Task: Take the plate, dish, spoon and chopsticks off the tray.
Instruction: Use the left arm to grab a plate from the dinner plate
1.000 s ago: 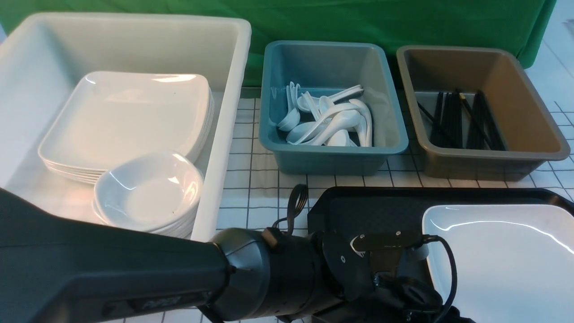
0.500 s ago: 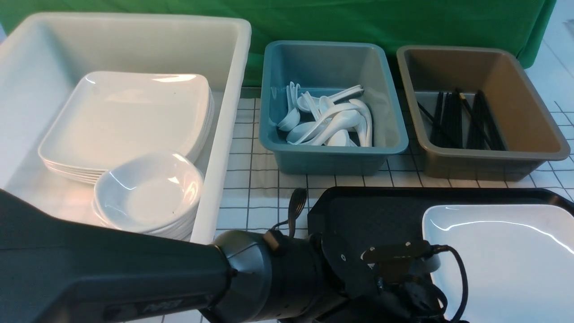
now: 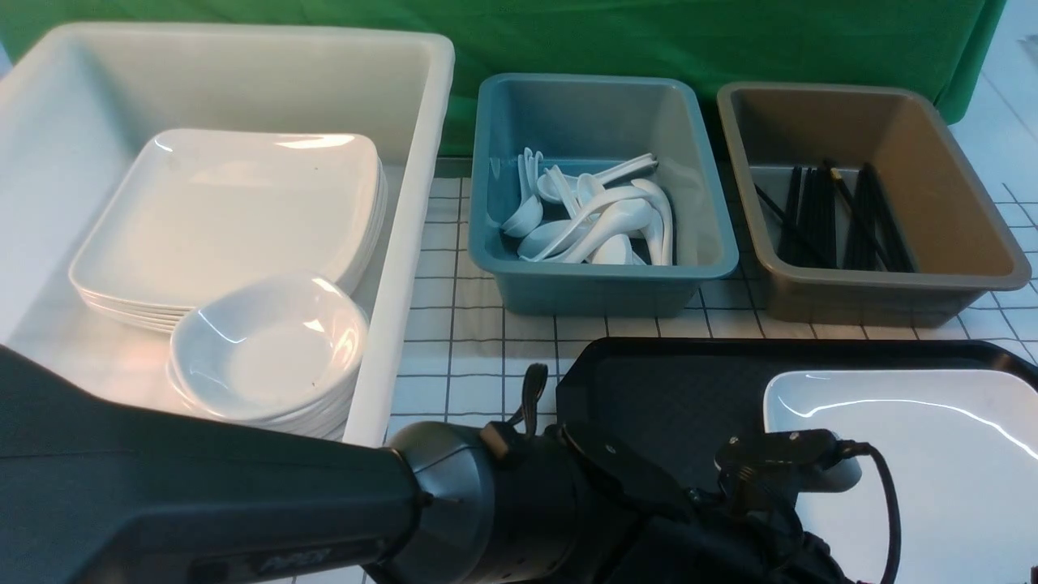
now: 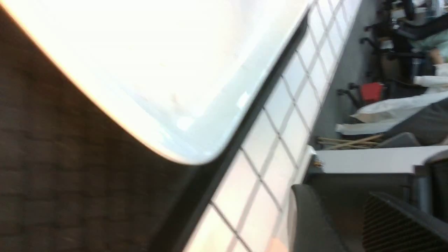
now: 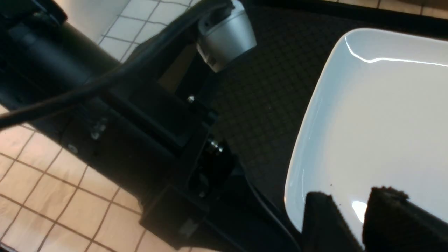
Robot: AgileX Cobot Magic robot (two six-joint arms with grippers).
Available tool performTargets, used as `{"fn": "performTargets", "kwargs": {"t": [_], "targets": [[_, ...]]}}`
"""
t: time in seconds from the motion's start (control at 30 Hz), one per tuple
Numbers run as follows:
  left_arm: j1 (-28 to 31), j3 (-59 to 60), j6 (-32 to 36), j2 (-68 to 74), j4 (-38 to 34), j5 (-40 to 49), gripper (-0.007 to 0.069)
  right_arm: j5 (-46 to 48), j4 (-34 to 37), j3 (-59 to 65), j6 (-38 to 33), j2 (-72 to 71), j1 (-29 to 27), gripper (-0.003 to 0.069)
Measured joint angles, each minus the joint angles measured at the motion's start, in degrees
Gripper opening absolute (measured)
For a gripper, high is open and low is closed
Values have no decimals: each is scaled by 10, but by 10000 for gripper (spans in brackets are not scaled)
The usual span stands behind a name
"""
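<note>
The white square plate (image 3: 932, 454) lies on the right part of the black tray (image 3: 665, 381). My left arm reaches across the front, and its wrist (image 3: 778, 462) is at the plate's left edge. In the left wrist view the plate (image 4: 157, 70) and tray (image 4: 70, 175) fill the left part of the frame. My left gripper (image 4: 336, 196) sits beyond the tray's rim, its fingers apart with nothing between them. My right gripper (image 5: 353, 196) hovers open over the plate's (image 5: 378, 115) near corner. No dish, spoon or chopsticks show on the tray.
A white tub (image 3: 405, 162) at the left holds stacked white crockery. A blue bin (image 3: 600, 284) with white utensils and a brown bin (image 3: 884, 292) with black sticks stand behind the tray. The left arm (image 5: 105, 105) lies close beside the right gripper.
My left wrist has slid right along the tray, from its middle to the plate's left edge. The plate and the tray have not moved.
</note>
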Motion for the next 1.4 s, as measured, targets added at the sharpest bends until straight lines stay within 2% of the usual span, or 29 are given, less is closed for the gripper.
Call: {"fn": "performTargets", "kwargs": {"t": [0.23,0.4,0.63,0.9,1.13,1.27,1.4], "targets": [[0,0,-24,0,84,-8,213,0,-1,0,-2,0,0,240],[0,0,-57,1,135,-26,260,0,-1,0,-2,0,0,240],[0,0,-87,40,146,-53,324,0,-1,0,-2,0,0,240],[0,-10,-98,69,59,-23,347,0,-1,0,-2,0,0,240],[0,-11,-82,74,32,-15,351,0,-1,0,-2,0,0,240],[0,-10,-23,78,-19,-10,353,0,-1,0,-2,0,0,240],[0,-9,2,81,-47,-3,363,0,-2,0,-2,0,0,240]]}}
